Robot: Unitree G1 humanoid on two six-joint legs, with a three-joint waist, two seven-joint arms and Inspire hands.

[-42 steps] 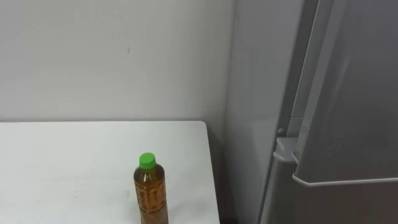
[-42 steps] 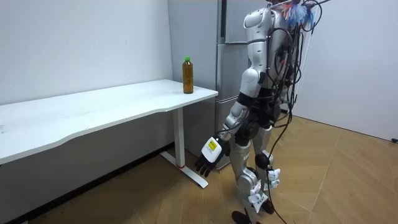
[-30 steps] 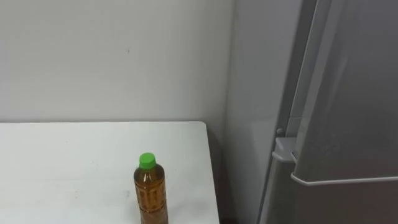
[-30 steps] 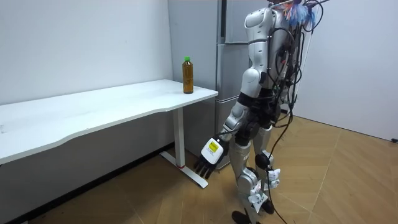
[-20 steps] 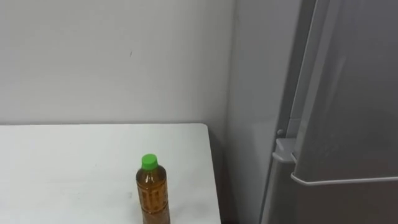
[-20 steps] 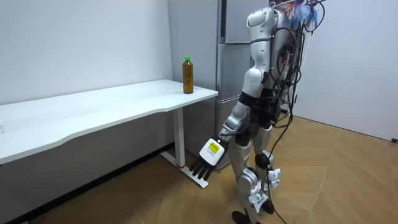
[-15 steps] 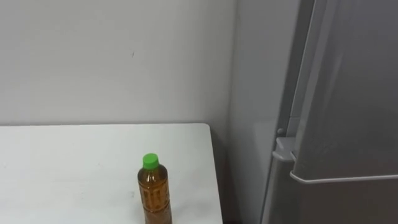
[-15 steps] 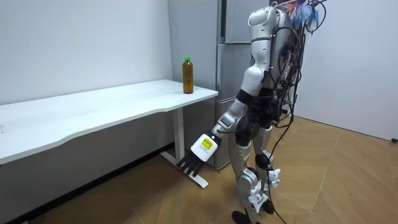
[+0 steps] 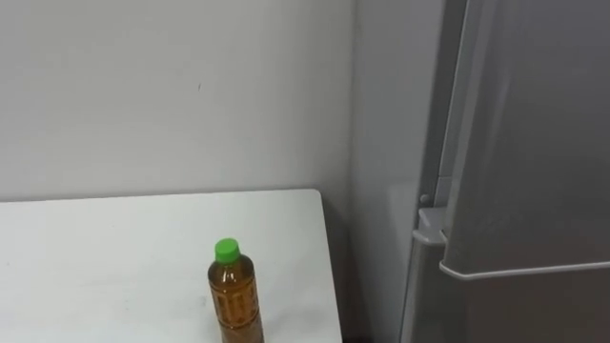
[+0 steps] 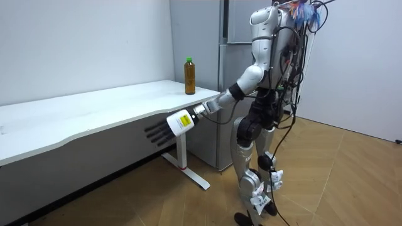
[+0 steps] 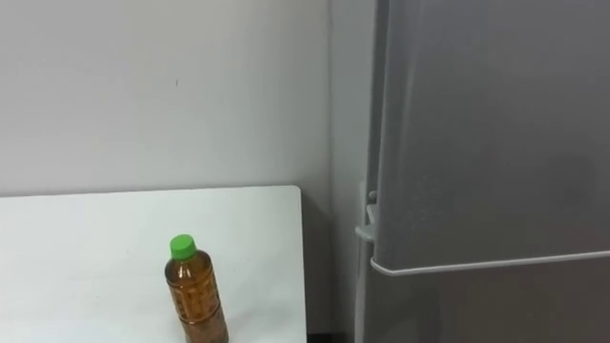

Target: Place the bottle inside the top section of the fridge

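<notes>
The robot stands by the end of the table (image 9: 95, 248). Its left hand (image 10: 174, 123) is held out in front of the table, a bit below the top. The fingers are straight and spread, and they hold nothing. The bottle (image 9: 235, 295) stands upright on the table, well apart from the hand, near the end by the fridge (image 9: 534, 191). The fridge doors are closed.
</notes>
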